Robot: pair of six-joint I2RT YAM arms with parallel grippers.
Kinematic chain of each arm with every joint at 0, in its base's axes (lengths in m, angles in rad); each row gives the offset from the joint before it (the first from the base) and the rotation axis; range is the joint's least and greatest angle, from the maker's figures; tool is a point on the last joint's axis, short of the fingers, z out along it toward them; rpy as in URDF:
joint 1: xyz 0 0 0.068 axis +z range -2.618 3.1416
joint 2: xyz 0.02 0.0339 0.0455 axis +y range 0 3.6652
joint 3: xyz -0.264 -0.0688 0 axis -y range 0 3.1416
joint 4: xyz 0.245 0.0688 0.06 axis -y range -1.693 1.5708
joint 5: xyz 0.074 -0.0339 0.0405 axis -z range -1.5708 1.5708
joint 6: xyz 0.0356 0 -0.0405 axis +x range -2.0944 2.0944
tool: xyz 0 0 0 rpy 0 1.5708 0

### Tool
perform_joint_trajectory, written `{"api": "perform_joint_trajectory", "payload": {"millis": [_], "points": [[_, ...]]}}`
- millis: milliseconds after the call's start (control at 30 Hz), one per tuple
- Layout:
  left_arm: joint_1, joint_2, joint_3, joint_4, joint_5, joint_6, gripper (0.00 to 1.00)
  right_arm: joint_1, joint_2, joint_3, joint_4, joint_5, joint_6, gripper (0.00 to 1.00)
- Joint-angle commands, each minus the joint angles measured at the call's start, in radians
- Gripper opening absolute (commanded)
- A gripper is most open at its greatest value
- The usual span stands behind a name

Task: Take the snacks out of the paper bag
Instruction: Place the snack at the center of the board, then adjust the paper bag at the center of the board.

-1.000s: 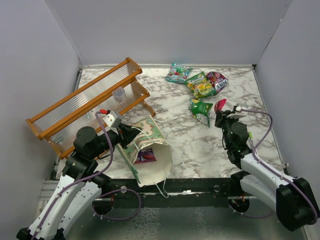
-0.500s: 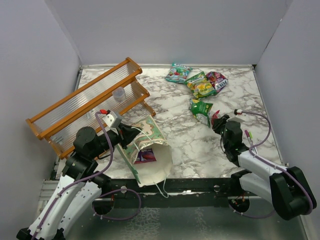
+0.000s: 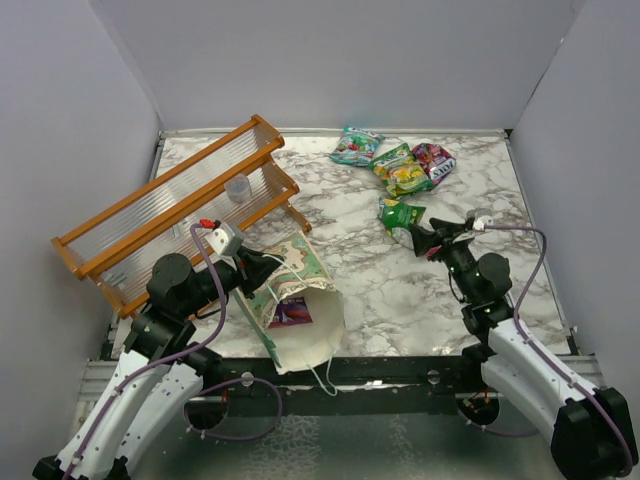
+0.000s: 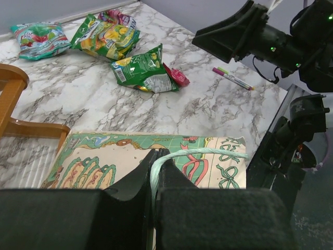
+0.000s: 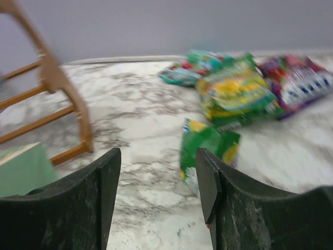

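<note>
Looking over the marble counter (image 3: 400, 290), I see the orange rack (image 3: 170, 210) crowding the paper bag (image 3: 315, 345) from its far-left side. The bag lies tipped, its mouth facing the counter's near edge. The left claw (image 4: 156, 156) is clamped on the bag's string handle (image 4: 208, 152), probably to keep the mouth open. Right of the bag, the right claw (image 5: 158, 156) stands apart and empty near a green packet (image 3: 400, 215). Bare counter between them leaves room to travel. Other snacks (image 3: 403, 170) lie beyond; a purple packet (image 3: 291, 312) sits inside the bag. A pen (image 4: 232, 78) lies further right.
</note>
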Motion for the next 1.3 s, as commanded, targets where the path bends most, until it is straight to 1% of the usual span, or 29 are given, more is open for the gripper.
{"api": "perform_joint_trajectory", "payload": {"millis": [0, 67, 167, 233, 300, 433, 500, 600, 700, 800, 967, 1100, 1200, 1267], "points": [[0.001, 0.005, -0.008, 0.018, 0.022, 0.009, 0.00, -0.001, -0.047, 0.021, 0.200, -0.550, -0.251, 0.60], [0.001, 0.006, -0.008, 0.019, 0.022, 0.009, 0.00, 0.003, -0.039, 0.015, 0.278, -0.700, -0.253, 0.60], [0.001, 0.005, -0.008, 0.019, 0.021, 0.008, 0.00, 0.039, 0.003, 0.002, 0.422, -0.872, -0.242, 0.59], [0.001, 0.004, -0.008, 0.018, 0.020, 0.008, 0.00, 0.108, 0.032, 0.003, 0.481, -0.966, -0.277, 0.59], [0.001, 0.003, -0.008, 0.017, 0.021, 0.008, 0.00, 0.242, 0.042, 0.024, 0.437, -1.016, -0.383, 0.59], [0.001, -0.011, -0.003, 0.013, 0.026, 0.018, 0.00, 0.462, 0.053, 0.110, 0.174, -0.975, -0.618, 0.59], [0.001, -0.033, -0.003, 0.015, 0.040, 0.022, 0.00, 0.522, 0.064, 0.138, 0.125, -0.932, -0.653, 0.59], [0.001, -0.077, 0.011, -0.008, 0.028, 0.016, 0.00, 0.543, 0.057, 0.129, 0.175, -0.891, -0.609, 0.59], [0.001, -0.115, 0.046, -0.057, -0.032, 0.008, 0.00, 0.543, 0.037, 0.099, 0.249, -0.824, -0.548, 0.59], [0.001, -0.148, 0.026, -0.050, -0.104, -0.034, 0.00, 0.545, 0.018, 0.098, 0.223, -0.847, -0.564, 0.59], [0.001, -0.100, -0.024, 0.093, -0.110, -0.101, 0.00, 0.562, -0.046, 0.144, 0.023, -0.853, -0.660, 0.55], [0.000, -0.018, -0.018, 0.159, -0.058, -0.099, 0.00, 0.617, -0.040, 0.173, -0.051, -0.840, -0.702, 0.54], [0.001, 0.043, 0.003, 0.183, -0.008, -0.079, 0.00, 0.710, 0.006, 0.221, -0.128, -0.806, -0.772, 0.53], [0.001, 0.087, 0.028, 0.199, 0.028, -0.066, 0.00, 0.802, 0.043, 0.257, -0.175, -0.736, -0.827, 0.53]]}}
